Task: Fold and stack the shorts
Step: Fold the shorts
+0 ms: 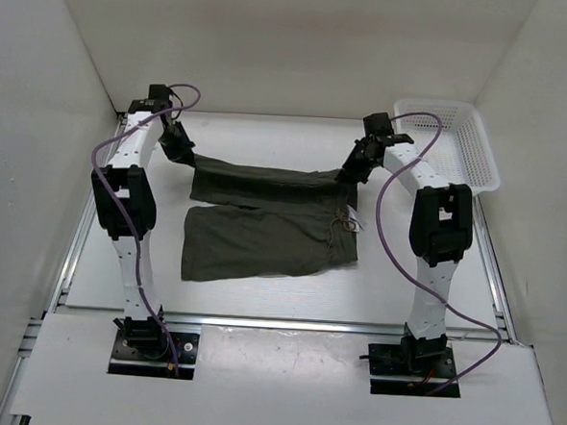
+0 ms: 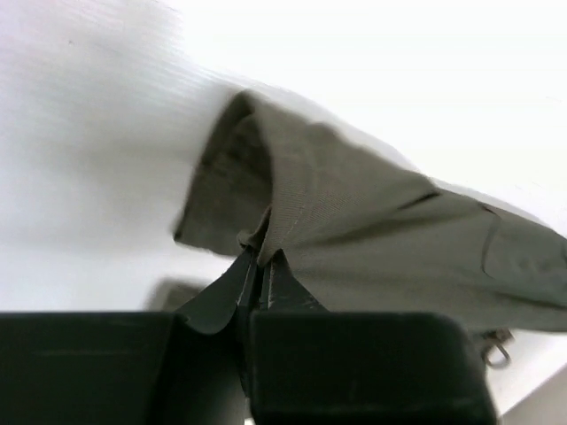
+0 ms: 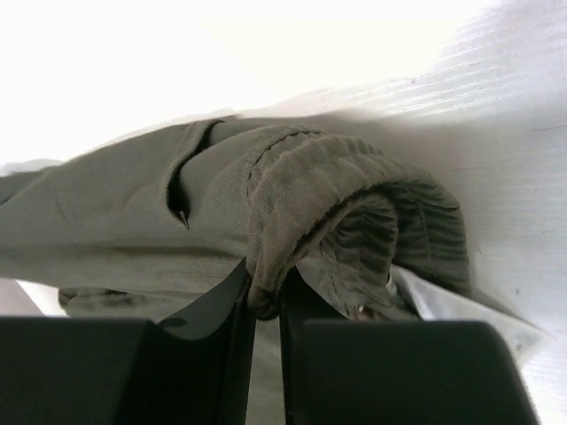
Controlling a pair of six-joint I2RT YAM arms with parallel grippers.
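Left end effector (image 2: pixel 259 268) clamped on shorts (image 1: pixel 263 238) leg hem (image 2: pixel 217 177); right end effector (image 3: pixel 264 297) clamped on waistband (image 3: pixel 354 199); cloth stretched between them over worktop (image 1: pixel 259 303).

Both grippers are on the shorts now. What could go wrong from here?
1. The left gripper pinches only a thin edge of the shorts, so the hem might slip out.
2. The right gripper bites a bunched waistband; it may have caught extra layers and drag them along.
3. The cloth sags between the grippers, so the fold could land creased.
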